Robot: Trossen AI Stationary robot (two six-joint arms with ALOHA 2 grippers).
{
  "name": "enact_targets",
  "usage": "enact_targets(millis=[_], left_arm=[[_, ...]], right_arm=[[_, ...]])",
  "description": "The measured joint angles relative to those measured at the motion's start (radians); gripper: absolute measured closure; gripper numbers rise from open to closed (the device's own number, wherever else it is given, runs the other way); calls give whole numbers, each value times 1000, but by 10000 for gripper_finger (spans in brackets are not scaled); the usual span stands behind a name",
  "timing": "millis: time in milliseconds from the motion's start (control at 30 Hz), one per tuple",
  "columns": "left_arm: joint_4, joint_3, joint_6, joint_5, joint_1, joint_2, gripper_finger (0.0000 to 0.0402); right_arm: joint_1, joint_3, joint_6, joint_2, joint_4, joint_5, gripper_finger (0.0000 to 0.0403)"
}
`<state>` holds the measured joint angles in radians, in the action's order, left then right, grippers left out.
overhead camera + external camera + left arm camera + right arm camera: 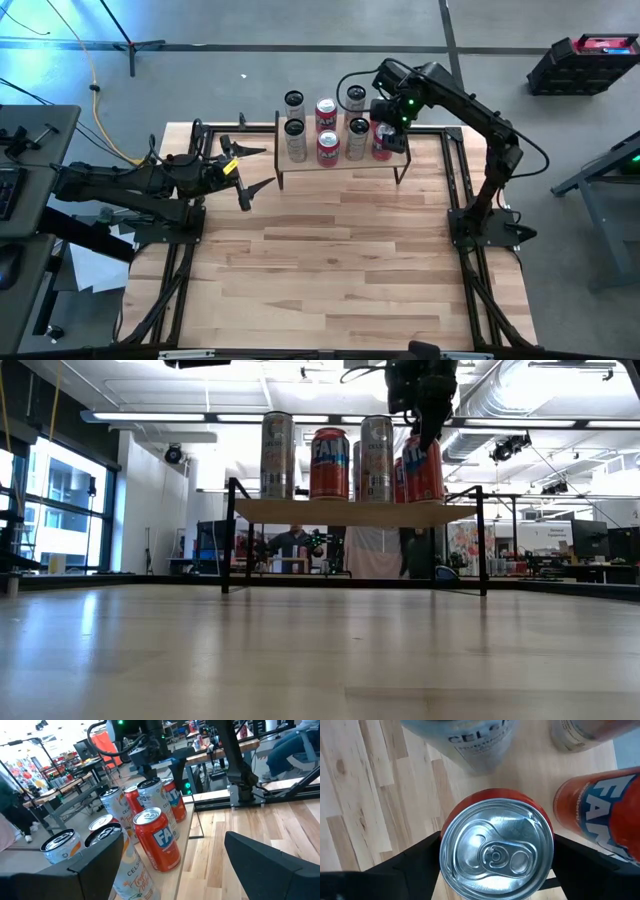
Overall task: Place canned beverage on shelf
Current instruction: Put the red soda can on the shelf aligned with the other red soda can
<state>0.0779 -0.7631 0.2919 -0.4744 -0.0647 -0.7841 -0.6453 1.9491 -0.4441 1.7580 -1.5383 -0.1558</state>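
The shelf, a light wooden plank on thin black legs, stands at the table's far middle and also shows in the low view. Several silver and red cans stand on it in two rows. My right gripper reaches down over the shelf's right end, shut on a red can that stands on the plank. My left gripper is open and empty, left of the shelf and pointing toward it. My right gripper pinches the red can between its two fingers, on opposite sides of its wall just below the top rim. The fingers come from above, pointing down. The can is close to upright, with its bottom on the plank at the shelf's right end.
A silver can and another red can stand close beside the held one. Bare wooden table lies in front of the shelf. Black frame rails run along both table sides.
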Motion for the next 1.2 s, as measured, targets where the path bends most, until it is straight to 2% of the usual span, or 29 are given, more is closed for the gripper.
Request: enact_targets(millis=[300, 600, 800, 1200], left_arm=[[0, 0, 9, 0, 0, 0, 61], [0, 0, 8, -7, 0, 0, 61], [-22, 0, 8, -7, 0, 1, 61], [-24, 0, 2, -9, 0, 1, 61]], right_arm=[[0, 0, 11, -2, 4, 25, 36], [27, 0, 37, -50, 2, 60, 32], [52, 0, 66, -87, 7, 129, 32], [64, 0, 109, -103, -9, 152, 32]])
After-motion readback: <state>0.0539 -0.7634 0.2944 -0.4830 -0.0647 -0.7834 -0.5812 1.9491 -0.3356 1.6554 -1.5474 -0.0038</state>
